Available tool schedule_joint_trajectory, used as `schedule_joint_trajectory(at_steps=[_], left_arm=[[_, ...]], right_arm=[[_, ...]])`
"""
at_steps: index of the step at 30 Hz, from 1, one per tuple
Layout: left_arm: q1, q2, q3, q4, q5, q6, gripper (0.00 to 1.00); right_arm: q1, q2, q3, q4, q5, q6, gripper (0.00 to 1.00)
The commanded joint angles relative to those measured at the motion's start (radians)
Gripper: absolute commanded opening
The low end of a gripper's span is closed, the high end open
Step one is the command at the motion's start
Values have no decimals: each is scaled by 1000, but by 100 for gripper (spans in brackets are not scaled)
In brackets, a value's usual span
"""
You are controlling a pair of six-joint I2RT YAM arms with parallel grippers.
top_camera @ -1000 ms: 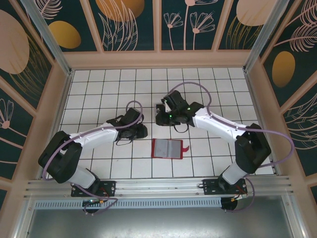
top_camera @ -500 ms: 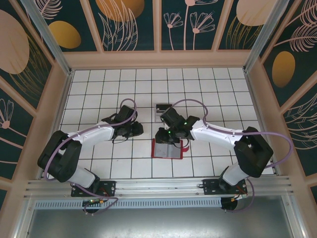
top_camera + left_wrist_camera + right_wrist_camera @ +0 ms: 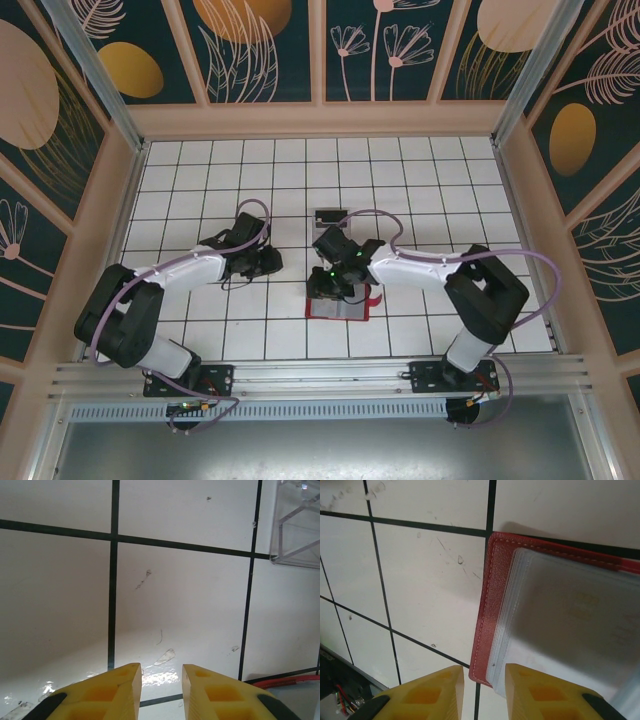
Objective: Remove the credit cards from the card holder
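The card holder (image 3: pixel 347 311) lies open and flat on the white tiled table (image 3: pixel 200 170), toward 6 o'clock of the floor. The right gripper (image 3: pixel 330 284) hangs directly over it. From the right wrist, its yellow jaws stand a narrow gap apart with nothing between them, poised at the holder's near corner. The holder's red stitched border (image 3: pixel 487 605) frames a fanned stack of pale sleeves, and the credit cards (image 3: pixel 580 610) appear to sit inside them, though the faint print is too blurred to read.

I judge the cards light, stiff and slick. The holder is soft and almost weightless, so it will likely slide or lift with any pull. The best hold looks like a card's exposed short edge, pinched thin and drawn along the sleeve, with the red cover pinned down by the other arm.

The left gripper (image 3: pixel 269 262) sits at about 10 o'clock of the holder, low over bare tile, its jaws (image 3: pixel 161 680) slightly parted and empty. A clear plastic box (image 3: pixel 300 525) stands at 1 o'clock of it.

The tile is glossy and hard — little friction. Walls close in all round, but bare floor lies at 9 and 3 o'clock of the holder.
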Motion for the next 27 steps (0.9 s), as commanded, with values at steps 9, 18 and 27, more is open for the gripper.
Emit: schedule_joint_trajectory(at_steps=[9, 18, 27], left_arm=[[5, -34, -28, 20, 15, 11, 30], [5, -32, -25, 23, 33, 11, 30], [5, -40, -22, 48, 87, 2, 29]], right_arm=[[17, 73, 38, 24, -18, -4, 29], [19, 89, 40, -2, 8, -12, 29], [19, 39, 8, -33, 41, -2, 30]])
